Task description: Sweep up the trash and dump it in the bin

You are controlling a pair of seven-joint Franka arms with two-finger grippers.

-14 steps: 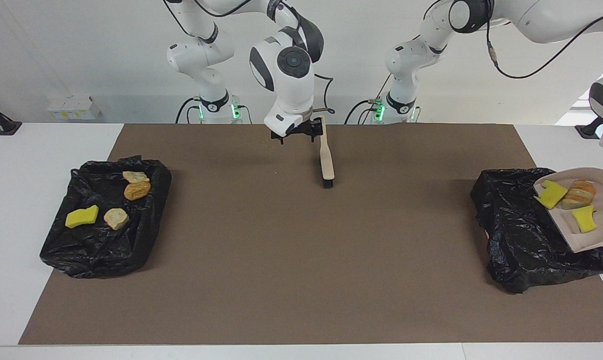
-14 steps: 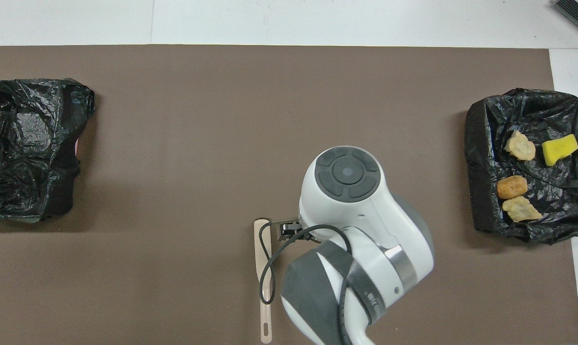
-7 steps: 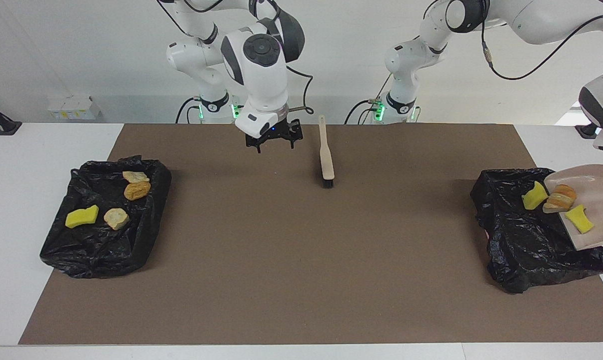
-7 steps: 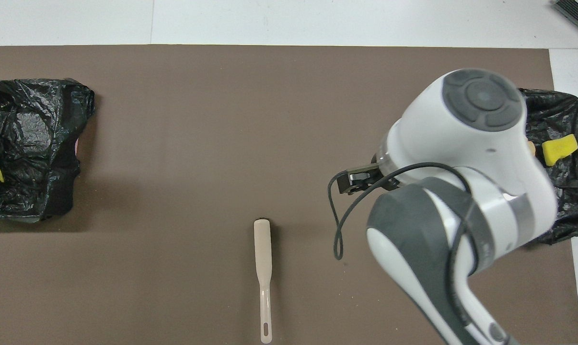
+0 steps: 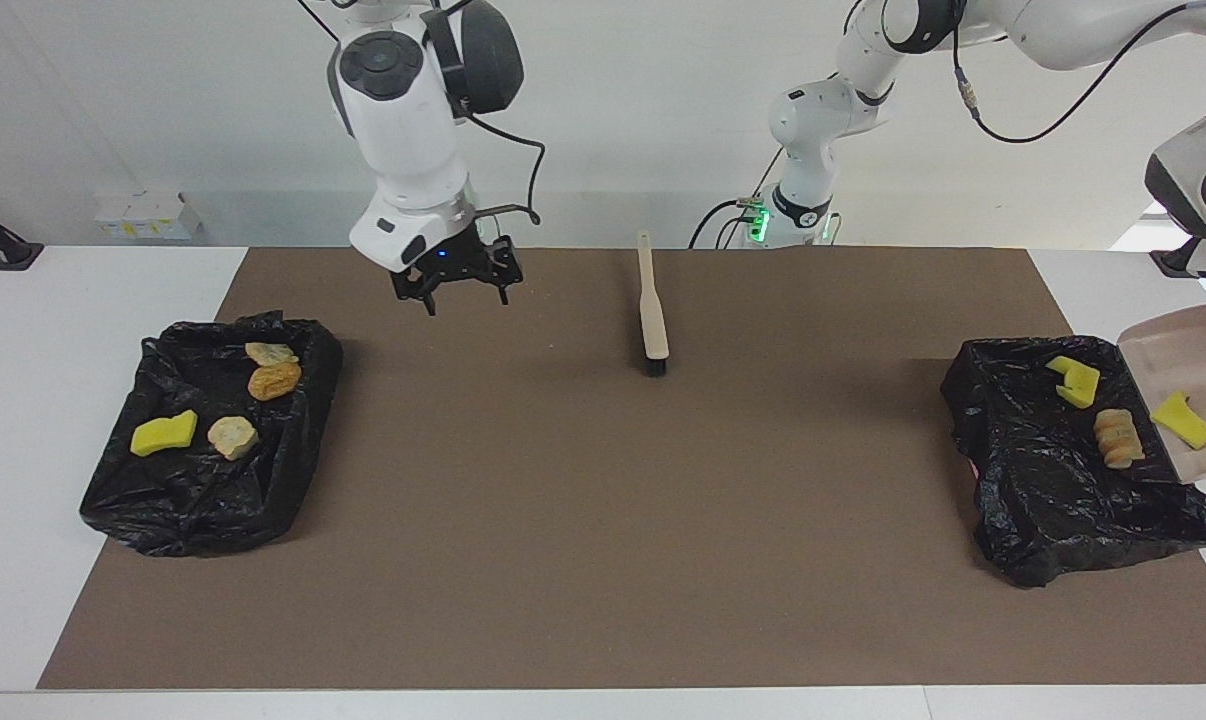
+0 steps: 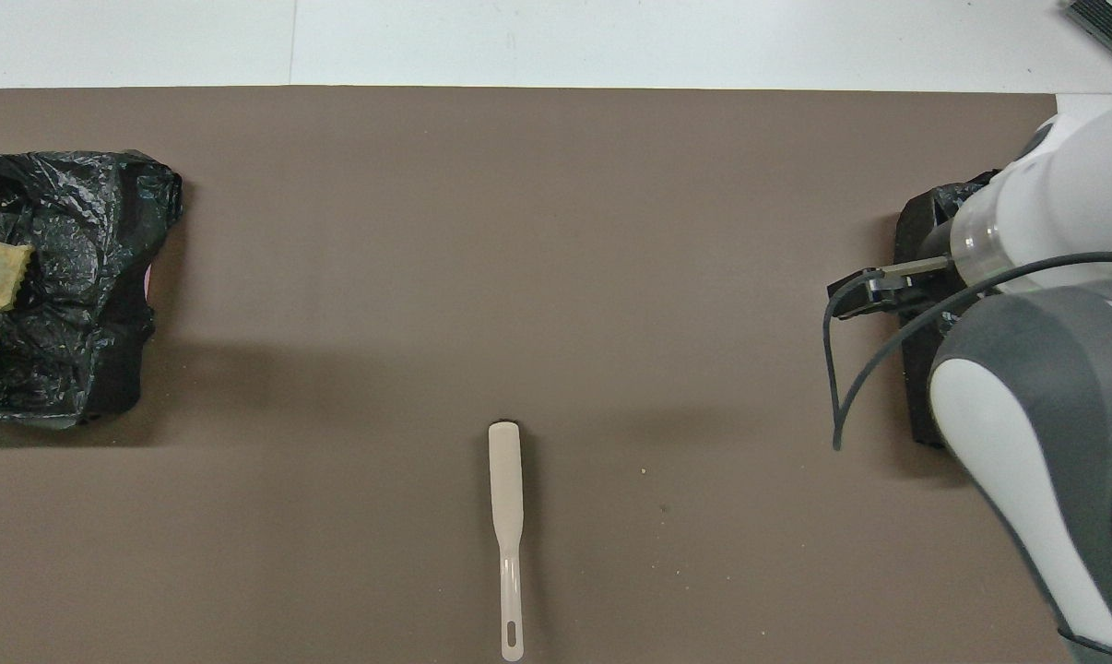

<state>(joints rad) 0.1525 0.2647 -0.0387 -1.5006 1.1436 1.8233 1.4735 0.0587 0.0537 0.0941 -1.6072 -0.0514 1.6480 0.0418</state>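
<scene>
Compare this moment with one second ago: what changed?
The dustpan tipped steeper; one yellow sponge and the striped piece slid into the bin. Right gripper, empty, swung from the brush toward the other bin. Brush and other bin stayed.

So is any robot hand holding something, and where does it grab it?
The right gripper holds nothing, open over the mat. The dustpan hangs tilted over the bin, so the left arm probably holds it, but the grip is out of view.
</scene>
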